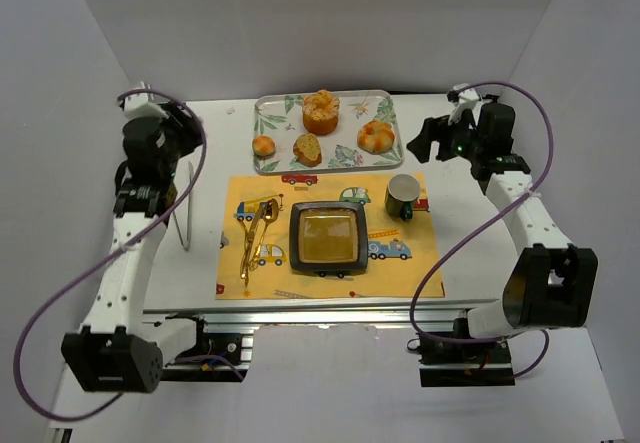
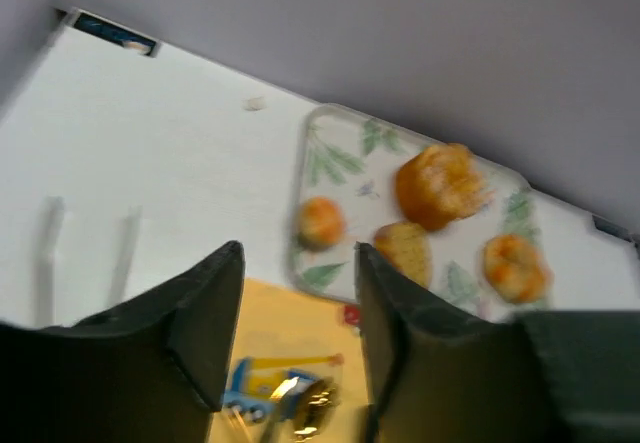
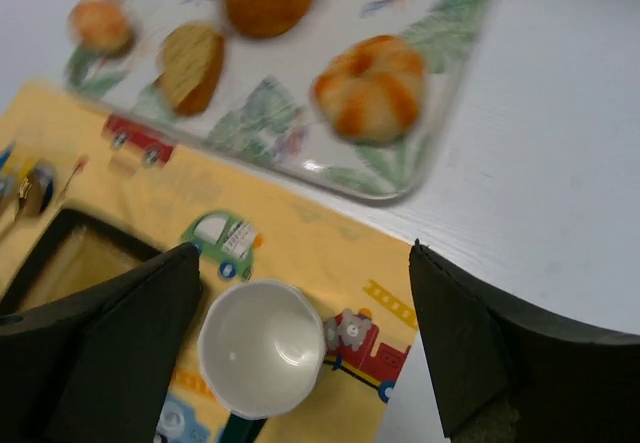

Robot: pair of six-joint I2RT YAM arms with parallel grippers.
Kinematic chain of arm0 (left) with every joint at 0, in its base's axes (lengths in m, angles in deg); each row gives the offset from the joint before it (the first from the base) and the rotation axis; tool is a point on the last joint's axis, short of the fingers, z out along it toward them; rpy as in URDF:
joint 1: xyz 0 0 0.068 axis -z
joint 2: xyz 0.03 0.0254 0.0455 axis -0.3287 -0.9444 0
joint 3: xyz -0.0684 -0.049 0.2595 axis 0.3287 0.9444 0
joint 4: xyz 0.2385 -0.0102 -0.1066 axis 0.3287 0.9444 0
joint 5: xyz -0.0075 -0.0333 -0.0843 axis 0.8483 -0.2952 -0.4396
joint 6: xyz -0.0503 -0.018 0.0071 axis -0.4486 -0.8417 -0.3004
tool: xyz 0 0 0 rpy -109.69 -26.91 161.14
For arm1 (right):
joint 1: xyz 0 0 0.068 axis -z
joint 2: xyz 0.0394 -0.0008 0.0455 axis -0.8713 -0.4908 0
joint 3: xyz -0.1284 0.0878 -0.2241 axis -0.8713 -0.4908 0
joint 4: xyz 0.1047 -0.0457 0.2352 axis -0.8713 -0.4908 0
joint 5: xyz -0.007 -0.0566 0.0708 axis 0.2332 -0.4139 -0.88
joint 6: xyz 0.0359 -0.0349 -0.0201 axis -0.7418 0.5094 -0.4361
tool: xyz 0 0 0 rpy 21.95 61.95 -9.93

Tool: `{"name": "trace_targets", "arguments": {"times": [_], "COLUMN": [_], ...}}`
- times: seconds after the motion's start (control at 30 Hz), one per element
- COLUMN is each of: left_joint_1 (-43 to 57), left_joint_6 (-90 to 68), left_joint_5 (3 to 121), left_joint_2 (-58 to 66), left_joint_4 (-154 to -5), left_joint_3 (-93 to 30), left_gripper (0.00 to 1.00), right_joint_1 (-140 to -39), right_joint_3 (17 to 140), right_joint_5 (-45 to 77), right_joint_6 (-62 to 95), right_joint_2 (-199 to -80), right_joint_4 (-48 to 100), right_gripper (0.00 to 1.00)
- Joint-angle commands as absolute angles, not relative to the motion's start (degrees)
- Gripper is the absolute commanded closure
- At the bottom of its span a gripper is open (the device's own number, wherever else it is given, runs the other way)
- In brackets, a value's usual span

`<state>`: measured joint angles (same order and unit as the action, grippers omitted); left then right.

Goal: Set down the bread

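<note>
Several breads lie on a leaf-patterned tray at the back: a small round bun, a bread slice, a tall muffin-like loaf and a striped round roll. They also show in the left wrist view: bun, slice, loaf, roll. My left gripper is open and empty, left of the tray. My right gripper is open and empty, above the cup, right of the tray; the roll lies ahead of it.
A yellow placemat holds a dark square plate, a gold spoon and fork and a green cup. A pair of thin tongs lies left of the mat. White walls enclose the table.
</note>
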<state>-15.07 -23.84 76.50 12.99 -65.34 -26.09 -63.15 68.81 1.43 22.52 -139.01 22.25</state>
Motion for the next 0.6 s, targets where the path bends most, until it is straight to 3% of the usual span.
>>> {"name": "trace_targets", "arguments": {"times": [0.0, 0.03, 0.07, 0.1, 0.13, 0.2, 0.23, 0.27, 0.33, 0.57], "left_joint_1": [-22.5, -24.6, -26.7, -31.1, -32.9, -34.1, -34.7, -35.0, -36.5, -36.6], "left_joint_6": [-21.7, -22.2, -22.4, -22.8, -23.7, -23.6, -23.6, -23.7, -21.9, -11.3], "left_joint_5": [70.8, 68.4, 65.8, 60.6, 58.6, 58.9, 59.6, 60.1, 60.7, 64.7], "left_joint_2": [17.9, 18.2, 18.1, 17.8, 16.9, 16.2, 15.1, 14.2, 11.8, 4.4], "left_joint_4": [-58.1, -56.9, -56.0, -55.2, -55.1, -55.1, -55.2, -54.9, -54.2, -51.7], "left_joint_3": [-21.1, -20.4, -19.6, -18.0, -17.0, -14.9, -14.3, -13.8, -13.2, -14.5], "left_gripper": [0.49, 0.86, 0.99, 1.00, 1.00, 0.98, 0.79, 0.40, 0.24, 0.20], "right_joint_1": [-62.7, -62.8, -63.4, -64.1, -65.3, -69.0, -70.2, -72.0, -74.0, -75.2], "right_joint_3": [71.4, 71.5, 71.5, 72.0, 73.6, 76.1, 77.9, 78.3, 77.5, 73.2], "right_joint_5": [-30.0, -35.7, -41.5, -47.0, -46.8, -43.8, -42.8, -41.8, -39.0, -35.3], "right_joint_6": [39.6, 43.3, 45.5, 45.8, 46.4, 53.8, 55.4, 56.0, 56.8, 52.6], "right_joint_2": [-141.1, -141.6, -142.4, -143.9, -144.4, -146.1, -146.4, -146.6, -146.0, -144.9], "right_joint_4": [21.4, 18.9, 18.8, 18.8, 17.0, 11.8, 9.6, 7.5, 7.3, 11.9], "right_gripper": [0.11, 0.21, 0.33, 0.51, 0.82, 0.91, 0.79, 0.62, 0.32, 0.22]}}
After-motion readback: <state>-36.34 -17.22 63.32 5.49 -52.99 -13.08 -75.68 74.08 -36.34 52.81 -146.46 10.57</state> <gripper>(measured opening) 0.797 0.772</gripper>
